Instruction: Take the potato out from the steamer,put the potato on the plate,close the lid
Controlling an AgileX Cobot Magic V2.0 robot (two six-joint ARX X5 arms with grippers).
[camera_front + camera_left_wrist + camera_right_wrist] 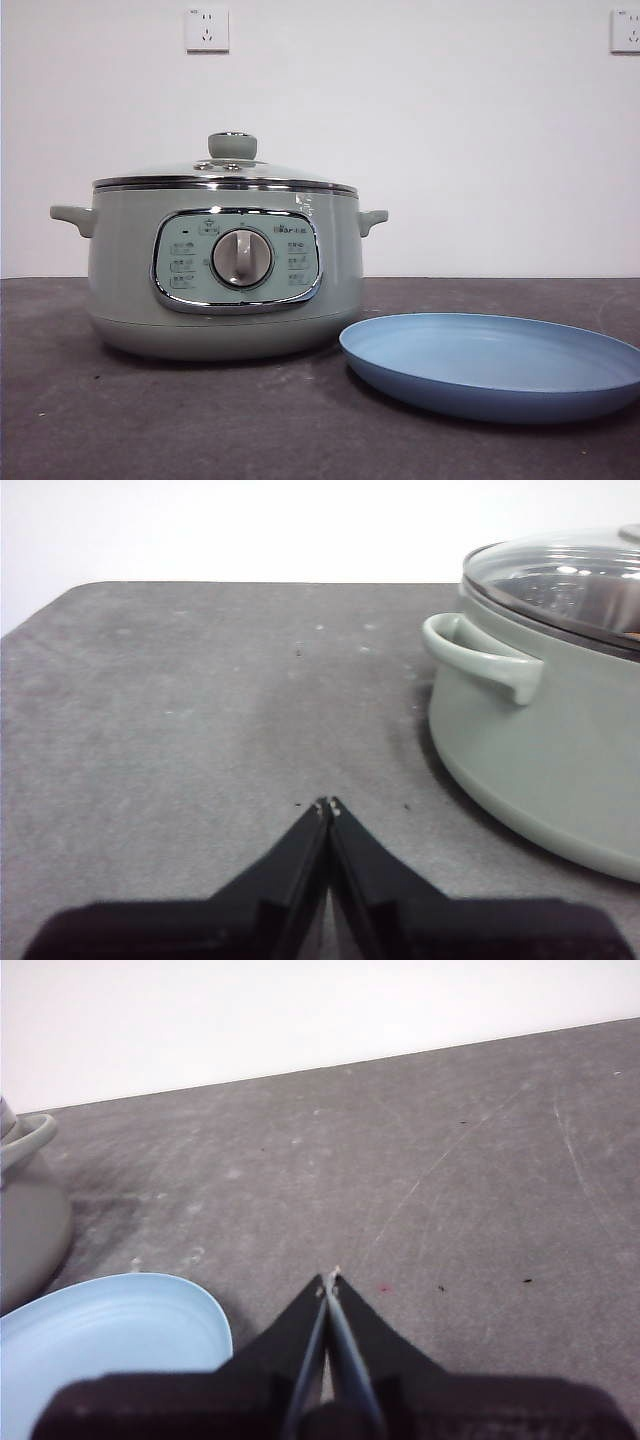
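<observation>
Sage-green steamer (225, 280) sealed, both claws waiting.
Glass lid (228, 172) sits on the pot, so the potato is hidden inside, if present; the blue plate (495, 365) lies bare just beside it on the bench (150, 420). Left claw (328, 805) and right claw (328, 1280) are pinched closed, empty; the left looks nearer the lid.

**Right claw at rest over bare worktop**

The right claw (328, 1282) has its two black jaws pressed together, tips meeting, and holds nothing. Beneath it lies the grey worktop (420, 1150), scuffed and speckled. Part of the light-blue plate (105, 1345) shows beside the claw, empty. Just past the plate, the sage-green steamer (28, 1215) is cut off by the frame, one side handle visible. A white wall (300, 1010) stands behind.
</observation>
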